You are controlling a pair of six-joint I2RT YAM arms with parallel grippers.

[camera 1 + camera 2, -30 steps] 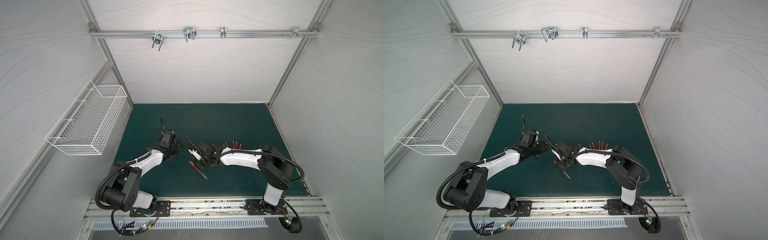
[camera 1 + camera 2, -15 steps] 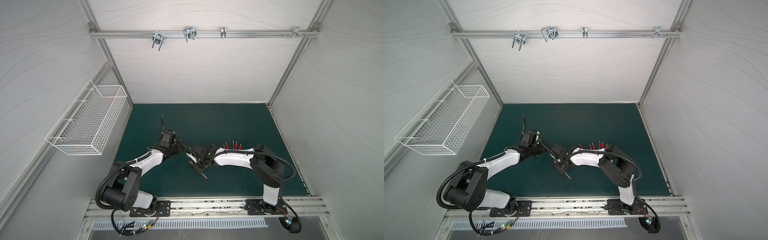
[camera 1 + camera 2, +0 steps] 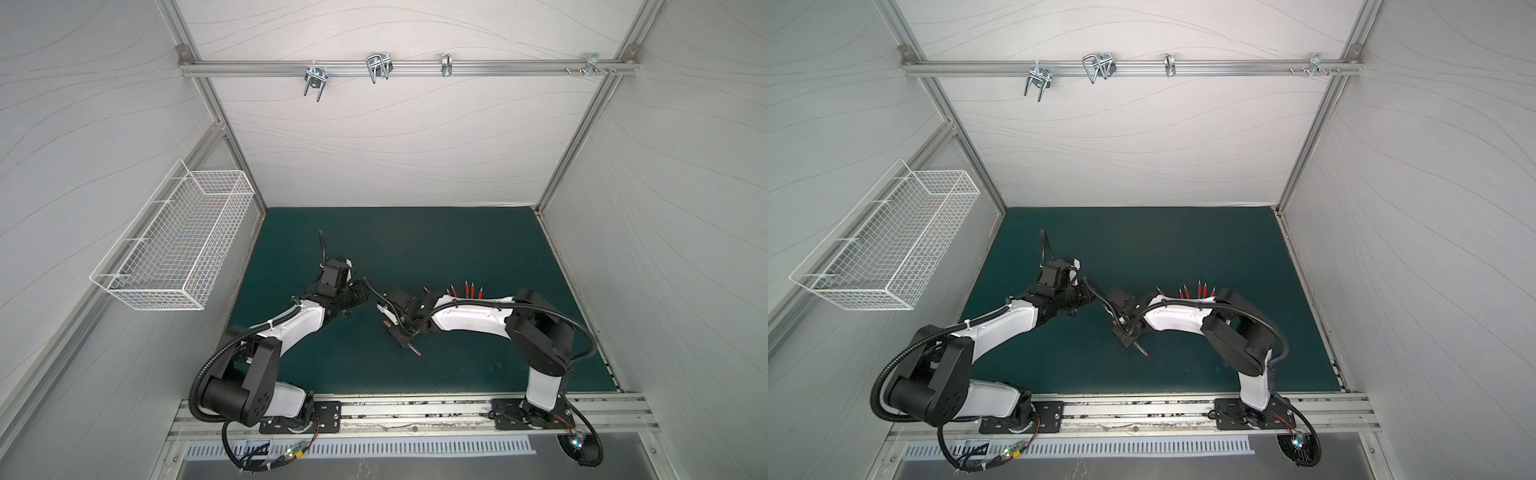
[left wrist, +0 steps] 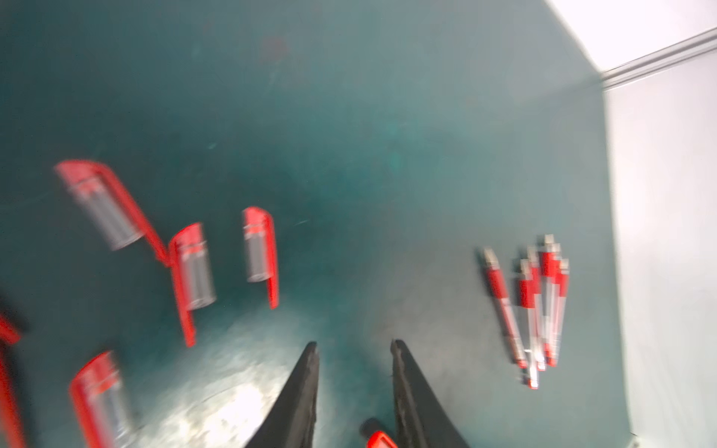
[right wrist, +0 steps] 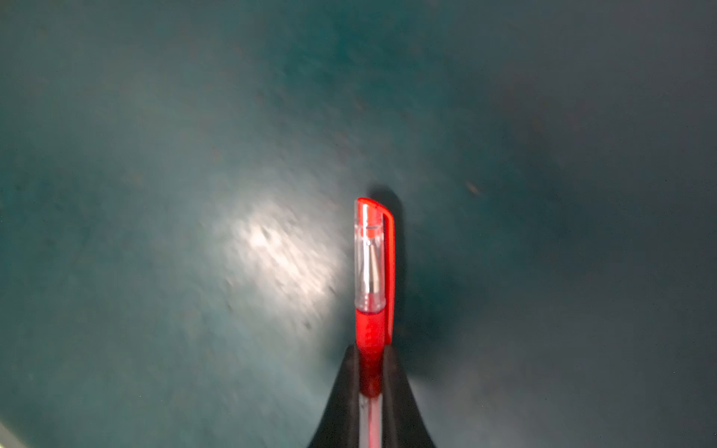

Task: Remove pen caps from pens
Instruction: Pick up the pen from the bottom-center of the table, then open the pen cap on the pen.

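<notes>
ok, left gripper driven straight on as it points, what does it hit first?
Likely bare mat: the left gripper aims between the loose pen caps and the pens, in line with neither. The view is blurred, so depth is uncertain.

Left wrist view motion-blurred: loose pen caps (image 4: 194, 271) smeared, edges soft; one cap (image 4: 382, 440) cut off at bottom edge. Uncapped pens (image 4: 535, 306) overlap, count unclear. In both top views pens (image 3: 467, 289) mostly hidden behind right arm (image 3: 469, 320). Held pen (image 5: 370, 372) barrel cut off at bottom edge, right wrist view
</notes>
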